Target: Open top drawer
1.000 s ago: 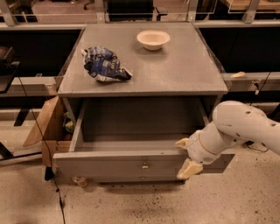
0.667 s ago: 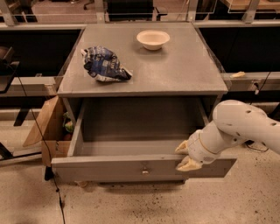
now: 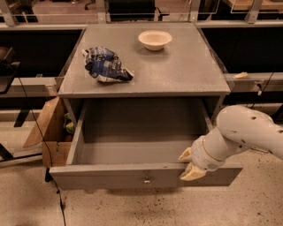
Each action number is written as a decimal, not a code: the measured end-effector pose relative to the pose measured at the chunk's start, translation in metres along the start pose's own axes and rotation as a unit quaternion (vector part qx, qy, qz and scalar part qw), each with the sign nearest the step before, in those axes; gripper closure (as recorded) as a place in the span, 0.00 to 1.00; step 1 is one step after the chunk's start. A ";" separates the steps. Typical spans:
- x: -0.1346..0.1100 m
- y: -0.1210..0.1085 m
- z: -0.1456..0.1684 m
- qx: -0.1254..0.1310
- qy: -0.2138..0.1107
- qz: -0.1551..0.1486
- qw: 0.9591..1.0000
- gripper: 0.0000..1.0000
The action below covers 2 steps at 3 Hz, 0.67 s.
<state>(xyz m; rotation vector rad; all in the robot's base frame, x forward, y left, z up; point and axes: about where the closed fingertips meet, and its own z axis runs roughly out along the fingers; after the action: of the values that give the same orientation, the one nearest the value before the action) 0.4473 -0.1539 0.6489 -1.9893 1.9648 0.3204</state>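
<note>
Top drawer [image 3: 132,152] stands pulled well out of the cabinet [image 3: 177,75] toward the camera, long axis running left to right, knob [image 3: 146,180] facing us. Gripper [image 3: 189,164] sits at the front panel's right end, fingers closed on its top edge. Bowl [image 3: 154,39] and crumpled bag [image 3: 106,65] rest up top.

Looks like robot test lab or workshop, not home. Speckled hard floor [image 3: 132,211]. Plain grey cabinet [image 3: 146,75] stands in open space. Thin black cable [image 3: 61,203] lies loose on floor. Brown cardboard box [image 3: 54,153] sits beside cabinet (flaps open). Metal posts [image 3: 254,11] stand behind. White robot arm [image 3: 247,130], its cream gripper [image 3: 189,164] at front edge of wide grey top drawer [image 3: 110,177].
</note>
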 end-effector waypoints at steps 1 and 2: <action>0.003 0.018 -0.001 -0.004 0.006 0.005 1.000 0.81; 0.004 0.029 -0.002 -0.006 0.010 0.007 1.000 0.58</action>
<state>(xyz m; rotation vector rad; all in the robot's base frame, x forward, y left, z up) 0.4181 -0.1581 0.6470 -1.9944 1.9938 0.3188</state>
